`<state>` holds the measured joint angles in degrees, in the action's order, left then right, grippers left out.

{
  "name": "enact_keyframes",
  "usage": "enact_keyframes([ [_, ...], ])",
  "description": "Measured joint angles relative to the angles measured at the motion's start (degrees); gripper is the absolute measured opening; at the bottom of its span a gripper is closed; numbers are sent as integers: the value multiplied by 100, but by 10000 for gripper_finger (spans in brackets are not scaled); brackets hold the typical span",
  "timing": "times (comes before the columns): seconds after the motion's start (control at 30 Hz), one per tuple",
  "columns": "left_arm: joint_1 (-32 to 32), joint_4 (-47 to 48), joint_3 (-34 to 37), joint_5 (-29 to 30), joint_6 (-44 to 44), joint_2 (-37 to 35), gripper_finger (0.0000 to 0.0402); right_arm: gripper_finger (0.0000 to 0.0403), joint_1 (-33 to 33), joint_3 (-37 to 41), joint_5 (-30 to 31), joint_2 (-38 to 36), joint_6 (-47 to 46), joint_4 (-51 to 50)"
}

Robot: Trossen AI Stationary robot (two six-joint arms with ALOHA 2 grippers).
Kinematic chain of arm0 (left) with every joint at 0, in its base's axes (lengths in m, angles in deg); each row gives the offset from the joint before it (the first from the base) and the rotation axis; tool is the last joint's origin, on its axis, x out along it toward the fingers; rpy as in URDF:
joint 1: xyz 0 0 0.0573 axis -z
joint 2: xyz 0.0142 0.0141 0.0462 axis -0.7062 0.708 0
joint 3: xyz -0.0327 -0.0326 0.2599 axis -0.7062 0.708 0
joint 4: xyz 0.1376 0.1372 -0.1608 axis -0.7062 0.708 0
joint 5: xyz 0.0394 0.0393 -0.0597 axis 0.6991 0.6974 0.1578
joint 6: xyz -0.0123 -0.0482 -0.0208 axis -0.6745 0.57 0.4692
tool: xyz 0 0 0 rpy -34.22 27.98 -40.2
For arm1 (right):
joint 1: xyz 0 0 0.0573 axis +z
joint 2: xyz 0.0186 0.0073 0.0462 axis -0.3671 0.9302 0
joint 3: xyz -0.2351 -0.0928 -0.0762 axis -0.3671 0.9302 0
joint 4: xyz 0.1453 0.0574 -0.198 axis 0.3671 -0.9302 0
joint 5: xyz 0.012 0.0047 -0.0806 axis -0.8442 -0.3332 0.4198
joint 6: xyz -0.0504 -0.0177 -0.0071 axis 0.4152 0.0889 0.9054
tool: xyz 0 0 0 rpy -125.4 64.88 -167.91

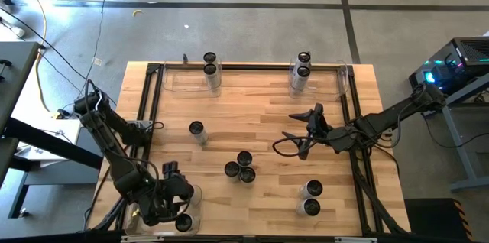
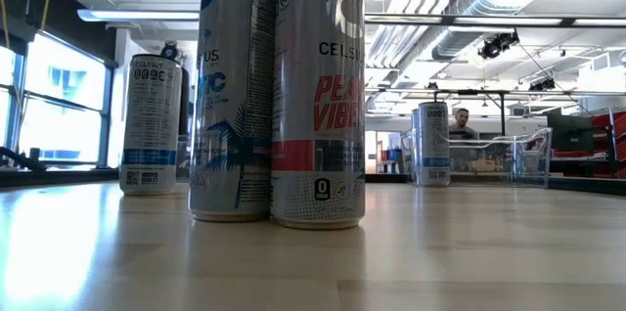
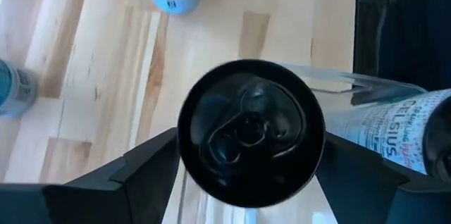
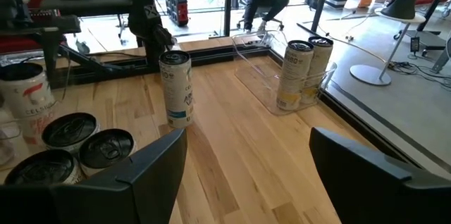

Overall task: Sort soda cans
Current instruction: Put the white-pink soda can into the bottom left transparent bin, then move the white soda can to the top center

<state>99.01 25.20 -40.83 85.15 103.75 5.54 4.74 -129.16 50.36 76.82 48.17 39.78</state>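
In the left wrist view a soda can (image 3: 250,132) stands upright, its dark top facing the camera, between the fingers of my left gripper (image 3: 250,182), which is open at the table's near left corner (image 1: 177,191). Another can (image 3: 402,129) stands close beside it, behind a clear plastic edge (image 3: 338,77); the high view shows its top (image 1: 183,222). My right gripper (image 1: 306,132) hangs open above the table's right middle, nothing between its fingers (image 4: 246,175). My left gripper comes at the upright can from above, slanting down, one finger (image 3: 151,164) on each side of it. The can's top hides the fingertips, so I cannot tell whether they touch its sides.
Two clear bins at the far edge hold two cans each (image 1: 210,66) (image 1: 302,67). Loose cans stand on the wood: one (image 1: 197,128), three together (image 1: 243,166), two (image 1: 312,197). A black frame (image 1: 252,66) borders the table. A person (image 2: 460,120) sits far behind.
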Motion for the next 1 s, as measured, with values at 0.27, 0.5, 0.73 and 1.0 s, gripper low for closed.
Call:
enact_keyframes([
  [0.27,-263,-2,-463,-795,-222,0,302,296,0,0,0,0,0,1],
  [0.5,-387,7,-1080,-719,-890,-2,303,296,0,0,-1,0,0,-4],
  [0.73,-339,14,-1196,520,-1574,-7,303,296,0,0,-1,0,-15,-61],
  [1.0,-531,-89,-697,2776,-1911,-4,303,296,-42,0,-133,21,115,-38],
])
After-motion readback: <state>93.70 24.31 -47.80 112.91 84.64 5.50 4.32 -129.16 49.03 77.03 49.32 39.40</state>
